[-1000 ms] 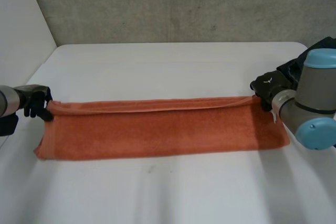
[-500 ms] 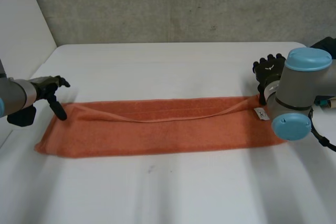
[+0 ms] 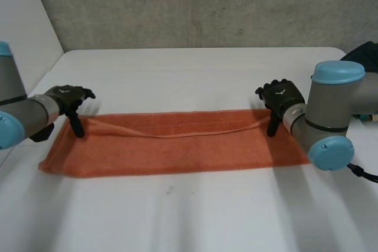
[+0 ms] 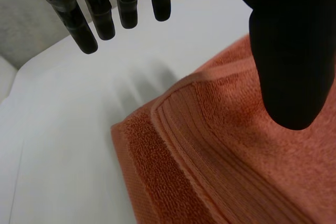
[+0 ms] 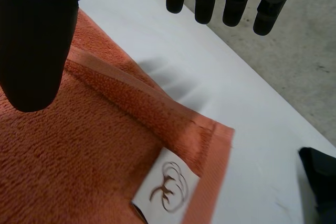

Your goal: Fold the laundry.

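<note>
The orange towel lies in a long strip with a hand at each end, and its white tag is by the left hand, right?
No: the tag is by the right hand, as the right wrist view shows. The rest holds: the towel lies in a long strip, a hand at each end.

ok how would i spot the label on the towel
A long orange towel lies across the white table. At its corner by the right hand sits the label: a small white tag with a brown looped mark, amid plain orange terry.
</note>
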Robot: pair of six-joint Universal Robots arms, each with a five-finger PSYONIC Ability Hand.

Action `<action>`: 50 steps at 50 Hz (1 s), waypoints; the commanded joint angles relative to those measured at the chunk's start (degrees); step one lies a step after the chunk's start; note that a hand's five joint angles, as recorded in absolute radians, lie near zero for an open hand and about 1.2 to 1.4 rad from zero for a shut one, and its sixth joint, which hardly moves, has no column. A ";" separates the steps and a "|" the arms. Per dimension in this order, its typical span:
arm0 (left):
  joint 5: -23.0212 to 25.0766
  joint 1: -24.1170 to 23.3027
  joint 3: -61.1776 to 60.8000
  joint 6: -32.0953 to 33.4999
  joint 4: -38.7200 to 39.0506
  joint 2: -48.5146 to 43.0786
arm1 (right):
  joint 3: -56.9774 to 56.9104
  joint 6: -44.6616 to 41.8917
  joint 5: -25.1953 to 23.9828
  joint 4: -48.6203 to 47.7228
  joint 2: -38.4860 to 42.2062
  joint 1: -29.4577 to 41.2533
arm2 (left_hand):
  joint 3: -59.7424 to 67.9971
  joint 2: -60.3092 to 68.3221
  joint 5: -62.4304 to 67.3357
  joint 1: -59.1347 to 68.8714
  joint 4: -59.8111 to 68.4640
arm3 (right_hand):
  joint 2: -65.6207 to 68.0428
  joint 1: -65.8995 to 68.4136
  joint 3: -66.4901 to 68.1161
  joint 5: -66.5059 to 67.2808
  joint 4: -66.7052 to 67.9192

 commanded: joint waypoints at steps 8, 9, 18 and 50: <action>-3.74 -3.05 23.14 5.87 -0.40 -16.80 | -16.59 -0.56 0.91 -7.81 15.61 -0.15 | -1.88 -1.55 -2.86 -0.65 -1.28 | -1.70 -2.52 -1.80 -2.66 -1.88; -4.01 -3.22 25.52 6.92 -0.40 -17.95 | -17.47 -0.64 1.26 -9.39 16.41 -0.24 | -1.88 -1.55 -2.86 -0.65 -1.28 | -1.70 -2.52 -1.80 -2.66 -1.88; -7.79 -2.17 43.64 3.52 1.79 -24.46 | -19.68 0.41 7.32 -27.68 18.26 -0.50 | -1.88 -1.55 -2.86 -0.65 -1.28 | -1.70 -2.52 -1.80 -2.66 -1.88; 6.27 -1.64 -4.59 -6.24 3.20 11.74 | 11.34 -1.61 0.83 11.43 -10.56 -9.81 | -1.88 -1.55 -2.86 -0.65 -1.28 | -1.70 -2.52 -1.80 -2.66 -1.88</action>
